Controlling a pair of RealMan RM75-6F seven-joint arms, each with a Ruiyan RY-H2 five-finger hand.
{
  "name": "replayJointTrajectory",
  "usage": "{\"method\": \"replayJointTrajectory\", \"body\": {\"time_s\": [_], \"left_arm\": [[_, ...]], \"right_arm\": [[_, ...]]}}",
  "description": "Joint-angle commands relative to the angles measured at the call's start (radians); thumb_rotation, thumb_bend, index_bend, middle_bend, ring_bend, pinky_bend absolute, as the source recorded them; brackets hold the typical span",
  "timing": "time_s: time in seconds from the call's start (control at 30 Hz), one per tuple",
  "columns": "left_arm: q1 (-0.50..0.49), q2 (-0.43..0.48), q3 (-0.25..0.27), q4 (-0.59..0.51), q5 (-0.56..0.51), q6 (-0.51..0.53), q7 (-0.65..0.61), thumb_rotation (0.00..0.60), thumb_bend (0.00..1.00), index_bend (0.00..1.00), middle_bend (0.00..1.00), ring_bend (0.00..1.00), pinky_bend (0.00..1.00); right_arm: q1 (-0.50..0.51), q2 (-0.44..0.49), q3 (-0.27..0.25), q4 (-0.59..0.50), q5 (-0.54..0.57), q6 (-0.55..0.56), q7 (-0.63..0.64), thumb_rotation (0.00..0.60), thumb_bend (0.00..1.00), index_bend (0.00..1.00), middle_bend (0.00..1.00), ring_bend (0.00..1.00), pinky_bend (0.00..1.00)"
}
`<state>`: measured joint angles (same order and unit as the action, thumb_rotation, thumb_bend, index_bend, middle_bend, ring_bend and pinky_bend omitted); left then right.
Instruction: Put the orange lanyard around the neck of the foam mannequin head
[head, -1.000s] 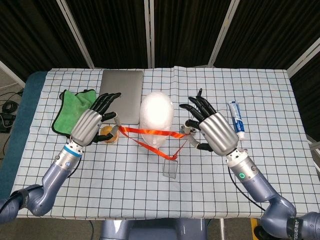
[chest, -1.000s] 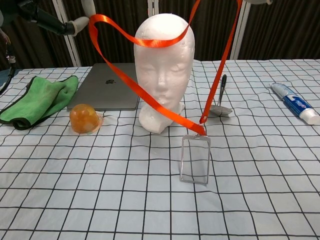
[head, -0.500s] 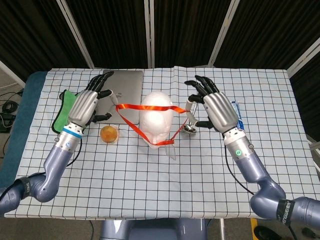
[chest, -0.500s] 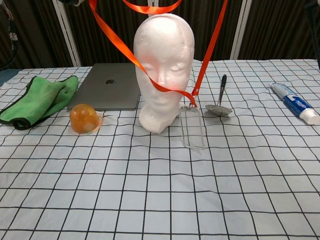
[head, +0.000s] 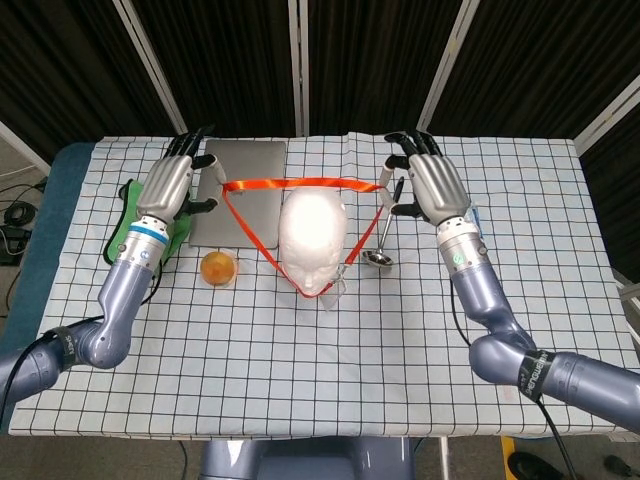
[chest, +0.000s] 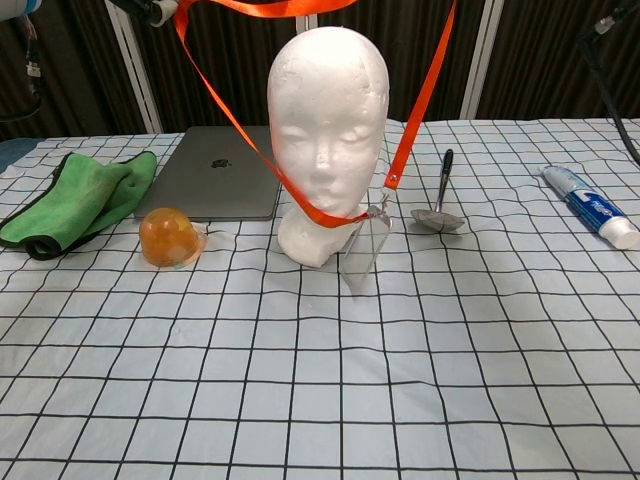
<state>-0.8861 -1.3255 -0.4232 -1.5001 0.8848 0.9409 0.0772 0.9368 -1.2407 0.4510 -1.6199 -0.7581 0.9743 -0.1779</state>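
Up top, both hands are raised over the back half of the worktop (head: 300, 390) w/ the orange lanyard (head: 300, 184) stretched taut between them. Left hand (head: 172, 183) pinches the strap's left corner betw. thumb and fingers, other fingers pointing away from the robot; it sits above the edge of the green cloth (head: 125, 235) and the laptop (head: 240, 190). Right hand (head: 428, 185) holds the strap's right corner the same way, just above the spoon (head: 381, 240) handle.

Foam mannequin head (head: 312, 238) stands upright approx. midway betw. the hands, facing the robot. In the head view the lanyard makes a triangle: the top span runs hand to hand behind the head's crown, and the two sides slope down and meet in front of the head's base. In the chest view the strap (chest: 300, 170) crosses in front of the chin/neck area at its low point, touching or v. close to the foam; can't tell which. Clear badge holder (chest: 362, 252) hangs from the clip at that low point, tilted, just right of the neck base, its bottom edge at or near the cloth-covered worktop.

Orange ball-like item (head: 218, 267) sits left of the head, near the laptop's front edge. Toothpaste tube (chest: 595, 216) lies well off to the right.
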Motion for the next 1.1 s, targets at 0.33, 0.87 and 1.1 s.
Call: {"method": "replayJointTrajectory", "body": {"time_s": [0.33, 0.87, 1.1], "left_arm": [[-0.044, -0.070, 0.020, 0.152, -0.028, -0.089, -0.032, 0.600, 0.00, 0.00, 0.00, 0.00, 0.00], [0.047, -0.011, 0.066, 0.109, 0.108, -0.004, -0.106, 0.600, 0.00, 0.00, 0.00, 0.00, 0.00], [0.166, 0.107, 0.155, -0.036, 0.199, 0.114, -0.034, 0.600, 0.00, 0.00, 0.00, 0.00, 0.00]], "right_arm": [[0.061, -0.106, -0.040, 0.191, 0.082, -0.014, -0.094, 0.600, 0.01, 0.04, 0.00, 0.00, 0.00], [-0.055, 0.012, -0.088, 0.075, -0.033, 0.080, -0.092, 0.600, 0.42, 0.06, 0.00, 0.00, 0.00], [-0.207, 0.172, -0.189, -0.067, -0.183, 0.084, -0.009, 0.600, 0.68, 0.07, 0.00, 0.00, 0.00]]}}
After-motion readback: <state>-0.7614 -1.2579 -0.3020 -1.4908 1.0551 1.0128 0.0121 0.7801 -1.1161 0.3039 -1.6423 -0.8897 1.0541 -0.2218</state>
